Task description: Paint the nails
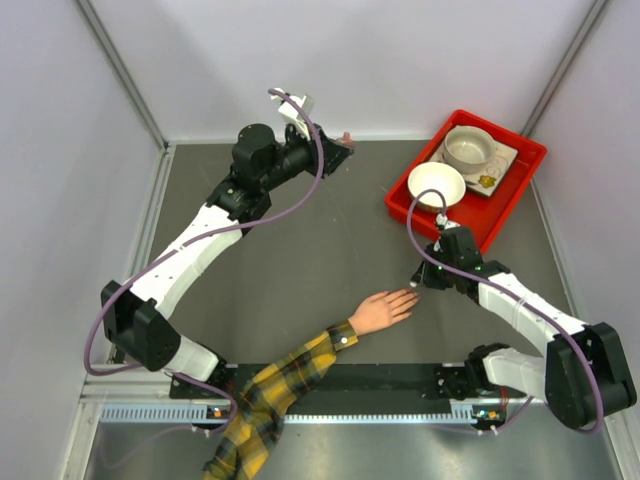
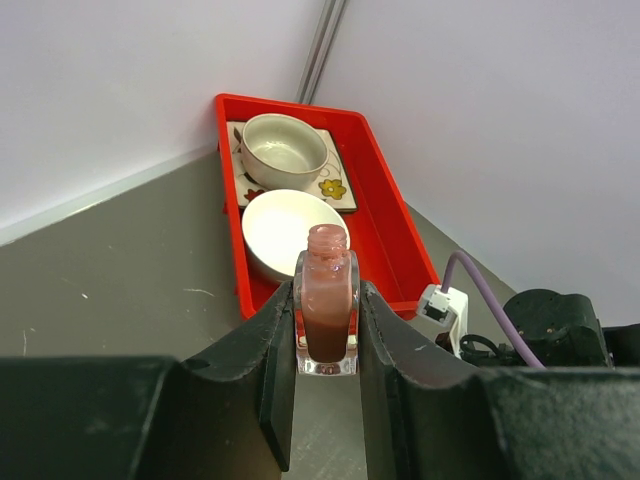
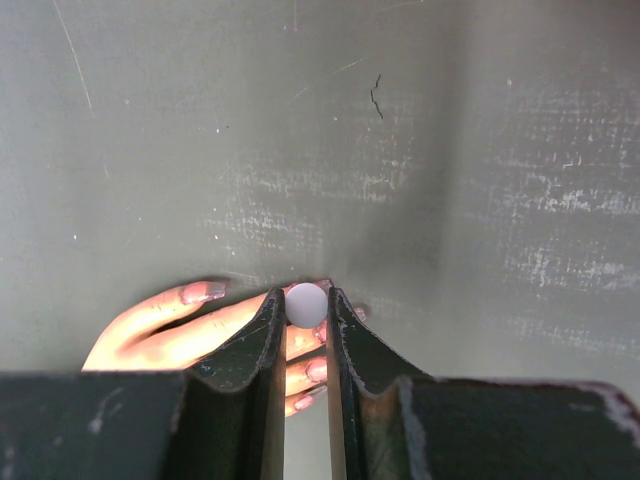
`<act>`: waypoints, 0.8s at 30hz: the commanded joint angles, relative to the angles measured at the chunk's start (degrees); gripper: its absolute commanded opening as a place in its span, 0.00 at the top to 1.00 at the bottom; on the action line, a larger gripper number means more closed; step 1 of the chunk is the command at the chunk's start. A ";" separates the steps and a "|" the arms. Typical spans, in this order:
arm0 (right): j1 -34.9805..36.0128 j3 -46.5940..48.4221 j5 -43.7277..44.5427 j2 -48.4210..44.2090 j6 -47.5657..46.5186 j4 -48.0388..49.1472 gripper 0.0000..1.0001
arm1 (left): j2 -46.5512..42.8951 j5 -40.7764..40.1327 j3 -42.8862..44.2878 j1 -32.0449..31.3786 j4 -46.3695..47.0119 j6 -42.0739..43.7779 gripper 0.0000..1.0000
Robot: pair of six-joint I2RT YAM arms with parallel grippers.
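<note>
Nearest the bases, the yellow-and-dark plaid sleeve [image 1: 280, 385] runs up from the near edge of the grey surface [image 1: 300, 240] to the pale mannequin hand [image 1: 385, 310]. The hand lies flat, back up, with its fingers pointing toward my right arm. Its nails [image 3: 203, 292] sit at the fingertips just below my right gripper [image 1: 418, 282], and through the right wrist camera they look pinkish. That gripper's jaws are clenched on a small white round knob [image 3: 306, 304], held right over the fingertips. I cannot tell whether anything beneath it touches a nail. Farther out, toward the back wall, my left gripper [image 1: 343, 150] has its jaws clamped around a small clear nail-polish bottle [image 2: 326, 318]. The bottle is upright and uncapped and holds brownish-red polish. At the far right sits a red tray [image 1: 503, 212] holding a white bowl [image 1: 437, 185] and, behind it, a beige cup [image 1: 468, 148] on a flowered square saucer [image 2: 336, 190].
</note>
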 commanded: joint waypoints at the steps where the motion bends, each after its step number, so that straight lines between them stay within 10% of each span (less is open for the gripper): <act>1: 0.42 2.92 0.97 -0.33 0.00 0.58 1.00 | -1.39 0.78 1.08 0.39 3.79 0.24 1.00; 24: -0.81 3.10 1.50 0.99 -0.09 0.23 1.00 | -0.51 1.22 1.78 0.75 4.41 -0.20 1.00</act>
